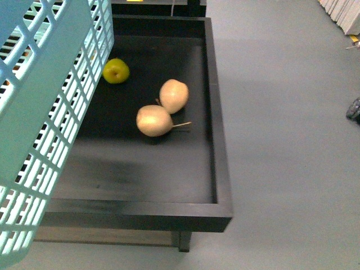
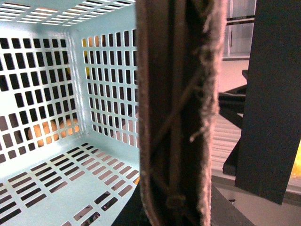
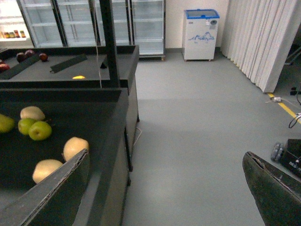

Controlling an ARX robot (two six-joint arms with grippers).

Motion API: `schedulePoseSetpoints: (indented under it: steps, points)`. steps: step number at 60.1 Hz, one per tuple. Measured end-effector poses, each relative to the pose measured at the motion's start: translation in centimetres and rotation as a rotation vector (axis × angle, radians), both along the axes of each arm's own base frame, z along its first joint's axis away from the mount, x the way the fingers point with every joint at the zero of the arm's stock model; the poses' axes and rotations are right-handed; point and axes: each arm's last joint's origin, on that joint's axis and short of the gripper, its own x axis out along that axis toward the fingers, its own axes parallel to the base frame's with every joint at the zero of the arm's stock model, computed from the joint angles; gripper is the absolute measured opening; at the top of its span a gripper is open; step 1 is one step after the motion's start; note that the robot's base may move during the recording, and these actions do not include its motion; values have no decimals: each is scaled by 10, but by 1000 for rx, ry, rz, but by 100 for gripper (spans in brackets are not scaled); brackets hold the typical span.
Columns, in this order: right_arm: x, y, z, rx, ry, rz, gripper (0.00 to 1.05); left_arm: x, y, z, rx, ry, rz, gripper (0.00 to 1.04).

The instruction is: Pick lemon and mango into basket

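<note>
Right hand (image 3: 165, 155) is hanging wide open above grey floor (image 3: 197, 122) beside a black tabletop (image 3: 80, 120) that is carrying tan pears (image 3: 75, 147) and green apples (image 3: 40, 130); glass-door coolers (image 3: 117, 21) are standing behind.

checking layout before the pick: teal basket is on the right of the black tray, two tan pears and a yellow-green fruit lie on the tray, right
Not quite: the front view shows the basket at the left of the tray, not the right. The two tan pears and the yellow-green fruit do lie on the tray.
</note>
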Motion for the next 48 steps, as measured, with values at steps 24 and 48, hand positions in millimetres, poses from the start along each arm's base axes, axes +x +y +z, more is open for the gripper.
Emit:
schedulePoseSetpoints:
  steps: [24,48]
  points:
    - [0,0,0,0,-2,2,96,0,0,0,1,0,1,6]
    - [0,0,0,0,-1,1,96,0,0,0,1,0,2,6]
